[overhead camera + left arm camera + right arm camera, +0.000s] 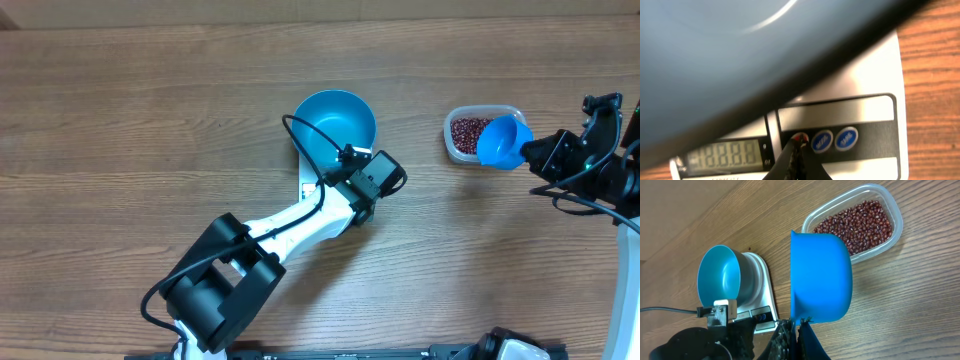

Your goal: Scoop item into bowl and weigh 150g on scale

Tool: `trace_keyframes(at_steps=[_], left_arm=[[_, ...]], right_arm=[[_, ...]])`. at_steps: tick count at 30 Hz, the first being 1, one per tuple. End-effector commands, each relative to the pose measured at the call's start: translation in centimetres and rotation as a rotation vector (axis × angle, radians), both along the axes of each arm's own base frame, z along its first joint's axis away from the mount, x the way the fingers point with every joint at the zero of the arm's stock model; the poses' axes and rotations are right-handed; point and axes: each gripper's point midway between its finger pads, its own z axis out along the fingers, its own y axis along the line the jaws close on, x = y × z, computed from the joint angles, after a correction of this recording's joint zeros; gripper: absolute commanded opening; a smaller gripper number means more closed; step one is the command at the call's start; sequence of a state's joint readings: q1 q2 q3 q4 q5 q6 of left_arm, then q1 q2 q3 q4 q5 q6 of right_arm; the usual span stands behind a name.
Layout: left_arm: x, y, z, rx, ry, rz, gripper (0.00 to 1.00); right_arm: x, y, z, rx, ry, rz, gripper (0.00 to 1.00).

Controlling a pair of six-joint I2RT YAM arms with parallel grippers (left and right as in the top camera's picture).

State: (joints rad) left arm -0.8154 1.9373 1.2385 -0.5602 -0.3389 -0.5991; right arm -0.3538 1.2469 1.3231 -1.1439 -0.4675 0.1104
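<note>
Now my left gripper (797,148), pressed together, touches the red button (800,137) on the flat white scale (865,70), probably waking it beneath the glossy bowl (335,120). My right gripper (796,327) pinches the smooth blue scoop (820,275). Next it must dip into the small oval beans (860,222), at the bowl's three o'clock.

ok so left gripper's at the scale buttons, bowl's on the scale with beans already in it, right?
No: the bowl is empty, as the overhead view shows; the beans are in the tub. The rest holds: left gripper at the scale buttons, bowl on the scale.
</note>
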Motion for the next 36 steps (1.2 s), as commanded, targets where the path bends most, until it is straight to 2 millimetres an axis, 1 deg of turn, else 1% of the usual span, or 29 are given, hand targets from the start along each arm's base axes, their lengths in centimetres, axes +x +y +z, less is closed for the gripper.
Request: trace_keyframes(at_steps=[1, 5, 9, 12, 17, 21, 27, 31, 36], left_arm=[[1.5, -1.6, 5.1, -0.076, -0.072, -0.045, 0.04], [1.4, -2.3, 9.2, -0.130, -0.113, -0.112, 0.04], [0.0, -3.2, 12.8, -0.241, -0.111, -0.172, 0.04], [-0.8, -2.8, 14.5, -0.270, -0.117, -0.181, 0.04], [-1.9, -1.0, 16.4, -0.271, -0.113, -0.174, 0.04], [-2.9, -0.5, 16.5, -0.284, -0.068, -0.181, 0.04], [-4.5, 0.3, 15.4, -0.302, 0.052, -0.187, 0.04], [-4.8, 1.6, 14.8, -0.268, 0.093, -0.194, 0.05], [-5.3, 1.9, 14.5, -0.242, 0.115, -0.263, 0.04]], right_arm=[[0.4, -0.2, 1.3, -0.016, -0.042, 0.003, 0.04], [0.5, -0.3, 1.3, -0.016, -0.042, 0.003, 0.04], [0.4, -0.3, 1.3, -0.016, -0.042, 0.003, 0.04], [0.4, -0.2, 1.3, -0.015, -0.042, 0.003, 0.04], [0.3, -0.2, 1.3, -0.013, -0.036, 0.003, 0.04], [0.2, -0.1, 1.2, -0.010, -0.028, 0.003, 0.04], [0.1, -0.1, 1.1, -0.008, -0.023, 0.004, 0.04], [0.1, -0.1, 1.1, -0.011, -0.024, 0.007, 0.04], [0.1, -0.1, 1.1, -0.015, -0.025, 0.012, 0.04]])
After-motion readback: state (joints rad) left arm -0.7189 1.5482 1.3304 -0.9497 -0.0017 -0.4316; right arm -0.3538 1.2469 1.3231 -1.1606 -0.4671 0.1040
